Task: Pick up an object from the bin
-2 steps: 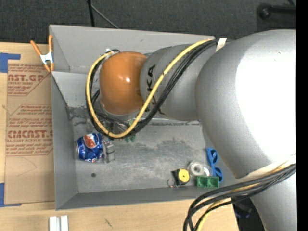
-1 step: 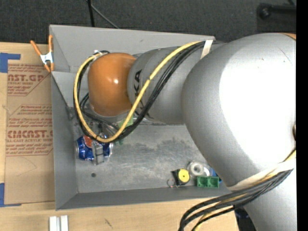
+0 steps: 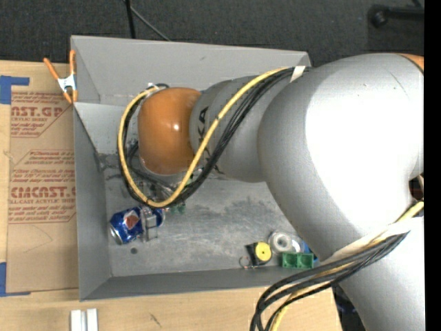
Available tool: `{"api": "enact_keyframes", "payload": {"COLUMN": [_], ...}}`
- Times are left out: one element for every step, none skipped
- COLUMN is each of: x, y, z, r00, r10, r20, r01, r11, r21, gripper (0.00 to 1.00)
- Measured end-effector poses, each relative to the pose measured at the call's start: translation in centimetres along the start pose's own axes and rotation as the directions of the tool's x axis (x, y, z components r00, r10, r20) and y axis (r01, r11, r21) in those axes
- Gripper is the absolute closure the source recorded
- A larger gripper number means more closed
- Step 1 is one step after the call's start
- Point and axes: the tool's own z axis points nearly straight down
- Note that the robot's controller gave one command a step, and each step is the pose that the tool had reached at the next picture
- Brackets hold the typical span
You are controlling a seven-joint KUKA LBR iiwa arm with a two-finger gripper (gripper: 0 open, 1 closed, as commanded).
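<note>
A crushed blue drink can (image 3: 126, 225) lies on the bin floor near the left wall, towards the front. My gripper (image 3: 149, 221) comes down from under the wrist cover and sits right at the can's right end, touching or just beside it. Most of the gripper is hidden by the cover and cables above it. I cannot make out whether anything is held.
Near the bin's front right lie a small yellow and black round part (image 3: 260, 253), a white tape roll (image 3: 281, 241) and a green block (image 3: 298, 259). The big arm covers the bin's right and back. Bare floor lies between the can and these things.
</note>
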Motion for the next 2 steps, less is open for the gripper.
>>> {"api": "enact_keyframes", "payload": {"x": [0.02,-0.05], "y": [0.11,0.11], "z": [0.03,-0.03], "r00": [1.0,1.0], "r10": [-0.001,-0.001], "r20": [0.0,0.002], "r01": [0.001,0.001], "r11": [1.0,1.0], "r21": [-0.001,-0.002], "gripper": [0.0,1.0]}}
